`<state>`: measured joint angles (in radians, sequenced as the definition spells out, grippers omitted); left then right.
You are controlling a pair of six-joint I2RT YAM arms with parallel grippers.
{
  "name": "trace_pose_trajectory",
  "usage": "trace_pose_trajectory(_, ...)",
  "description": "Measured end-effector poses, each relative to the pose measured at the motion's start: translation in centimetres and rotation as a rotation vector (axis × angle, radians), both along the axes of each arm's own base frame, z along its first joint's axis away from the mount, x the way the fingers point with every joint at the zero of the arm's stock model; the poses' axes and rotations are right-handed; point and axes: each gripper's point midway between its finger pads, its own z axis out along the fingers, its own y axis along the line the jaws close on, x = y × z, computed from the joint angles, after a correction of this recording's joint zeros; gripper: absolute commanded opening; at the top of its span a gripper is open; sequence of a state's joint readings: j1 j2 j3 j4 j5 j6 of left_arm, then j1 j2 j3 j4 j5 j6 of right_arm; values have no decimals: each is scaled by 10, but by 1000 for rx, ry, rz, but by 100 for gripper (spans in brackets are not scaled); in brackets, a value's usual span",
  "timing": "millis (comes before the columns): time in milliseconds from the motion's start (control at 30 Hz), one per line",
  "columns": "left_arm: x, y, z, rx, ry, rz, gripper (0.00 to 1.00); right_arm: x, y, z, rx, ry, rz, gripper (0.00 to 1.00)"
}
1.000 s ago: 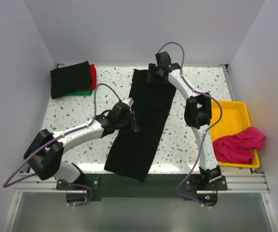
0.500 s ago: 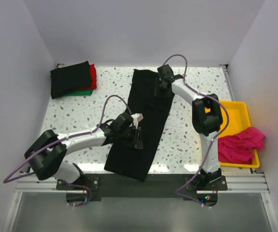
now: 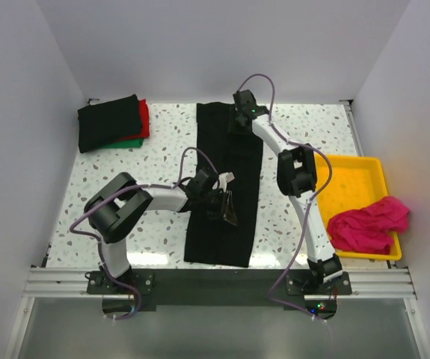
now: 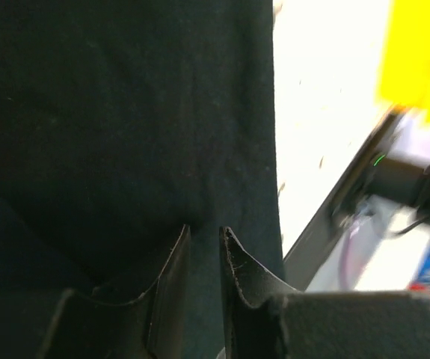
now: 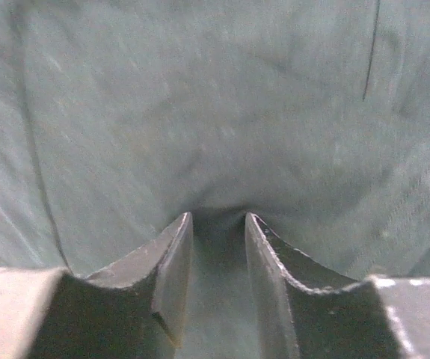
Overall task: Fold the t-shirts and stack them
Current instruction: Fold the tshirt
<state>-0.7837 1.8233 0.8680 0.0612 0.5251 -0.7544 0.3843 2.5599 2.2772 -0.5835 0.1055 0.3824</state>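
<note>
The black t-shirt lies under the parted fingers of the left gripper mid-frame and of the right gripper near its top edge, with the speckled table seen along both long edges.

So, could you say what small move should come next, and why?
Probably lift the far end and carry it towards the near end, halving the strip. The black t-shirt lies as a long straight band, the right gripper is part open at its far end and the left gripper is part open over it near the middle.
</note>
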Motion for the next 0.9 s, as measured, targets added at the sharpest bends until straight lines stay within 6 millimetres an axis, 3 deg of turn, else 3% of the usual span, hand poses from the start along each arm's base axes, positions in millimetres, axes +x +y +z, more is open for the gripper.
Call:
trace_pose_trajectory(100, 29, -6, 3, -67, 29, 68, 37, 32, 12, 5, 32, -80, 21, 61)
trace_pose_trajectory(200, 53, -10, 12, -98, 29, 115, 47, 40, 16, 7, 55, -109, 43, 73)
trace_pose_trajectory(300, 67, -19, 28, -131, -4, 120, 52, 43, 18, 11, 71, -128, 63, 78)
trace_pose_trajectory(433, 68, -20, 51, -151, -40, 115, 52, 40, 16, 21, 78, -121, 70, 80)
trace_pose_trajectory(533, 66, -8, 81, -147, -91, 132, 50, 28, 10, 49, 88, -113, 60, 79)
trace_pose_trajectory(633, 67, 22, 113, -103, -186, 204, 48, 3, 3, 101, 127, -120, 42, 75)
trace_pose_trajectory(733, 64, 60, 128, -11, -262, 306, 44, -46, -8, 165, 171, -157, 22, 72)
trace_pose_trajectory(800, 56, 87, 125, 71, -284, 368, 43, -94, -18, 192, 185, -184, 10, 70)
trace_pose_trajectory(900, 37, 126, 102, 225, -270, 414, 43, -182, -11, 198, 192, -189, 48, 68)
